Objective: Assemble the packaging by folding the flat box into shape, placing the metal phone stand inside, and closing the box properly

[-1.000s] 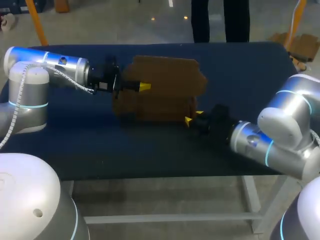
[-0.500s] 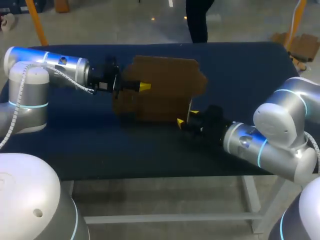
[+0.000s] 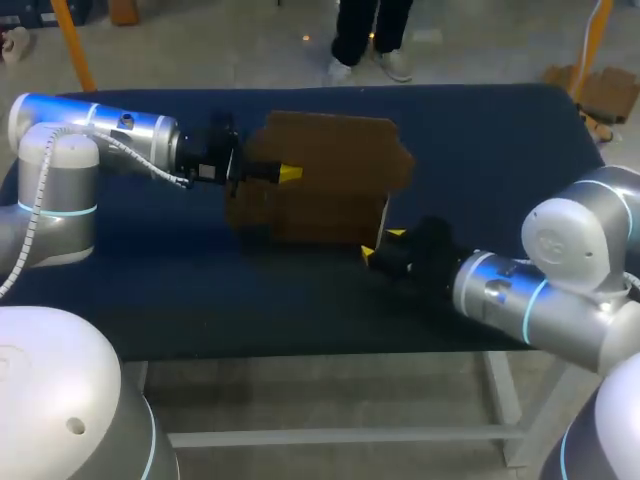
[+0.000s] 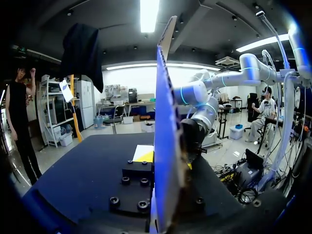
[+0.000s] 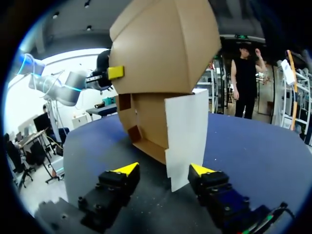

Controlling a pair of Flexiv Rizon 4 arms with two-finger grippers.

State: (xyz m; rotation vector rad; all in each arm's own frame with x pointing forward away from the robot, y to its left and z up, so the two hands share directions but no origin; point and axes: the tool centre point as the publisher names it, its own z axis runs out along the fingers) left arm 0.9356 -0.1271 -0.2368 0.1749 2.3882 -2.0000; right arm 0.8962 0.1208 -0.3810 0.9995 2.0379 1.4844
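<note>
A: Where's the box (image 3: 320, 185)?
B: Mid-worktop (image 3: 500, 140). Brown cardboard, part-folded, standing w/ its top flap up.
A: Left jaws?
B: Left arm (image 3: 100, 125) comes in at the box's upper left. Left jaws clamped on that upright flap (seen edge-on from the wrist, one yellow tip (image 4: 144, 156) flat against it).
A: Right jaws?
B: Right arm (image 3: 520, 290) sits low by the box's near right corner. Right jaws apart, a white flap (image 5: 186, 136) hanging btwn the tips; can't tell if either touches it. Box's open side is just ahead.

Left tool (image 3: 283, 173) partly behind box (image 3: 330, 160)
</note>
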